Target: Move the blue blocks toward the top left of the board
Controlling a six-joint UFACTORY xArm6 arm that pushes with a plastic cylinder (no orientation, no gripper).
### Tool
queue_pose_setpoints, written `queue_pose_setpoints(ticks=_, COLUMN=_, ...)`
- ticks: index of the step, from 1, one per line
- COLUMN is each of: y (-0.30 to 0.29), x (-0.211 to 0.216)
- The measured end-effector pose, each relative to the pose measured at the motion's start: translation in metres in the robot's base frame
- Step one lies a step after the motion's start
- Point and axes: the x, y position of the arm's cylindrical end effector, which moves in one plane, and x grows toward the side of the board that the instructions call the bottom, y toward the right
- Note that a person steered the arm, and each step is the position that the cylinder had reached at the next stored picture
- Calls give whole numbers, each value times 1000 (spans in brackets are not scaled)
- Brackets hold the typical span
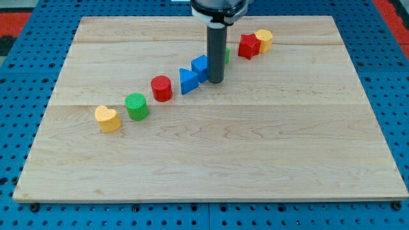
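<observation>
A dark rod with no gripper to open or close rests my tip [216, 81] just right of centre in the frame's upper half, against a blue cube [200, 65] and beside a blue triangular block [188, 81]; pushing up-left slowly should keep both together.

Pale matt wooden board [211, 153].

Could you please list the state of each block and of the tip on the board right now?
my tip: down on the board, touching the blue cube
blue cube: against the blue triangle
blue triangle: upright
red cylinder: upright, alone
green cylinder: upright
yellow heart: flat
red star: touching yellow block
green block: mostly hidden
</observation>
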Motion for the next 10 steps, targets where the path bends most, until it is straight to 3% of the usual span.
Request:
queue_pose_setpoints(ticks=3, y=-101, x=-69)
queue_pose_setpoints(ticks=5, y=-9, x=22)
queue_pose_setpoints(ticks=6, y=7, x=52)
queue_pose_setpoints(ticks=8, y=-70, x=4)
queue_pose_setpoints(ticks=9, y=-63, x=30)
queue_pose_setpoints(ticks=10, y=-88, x=23)
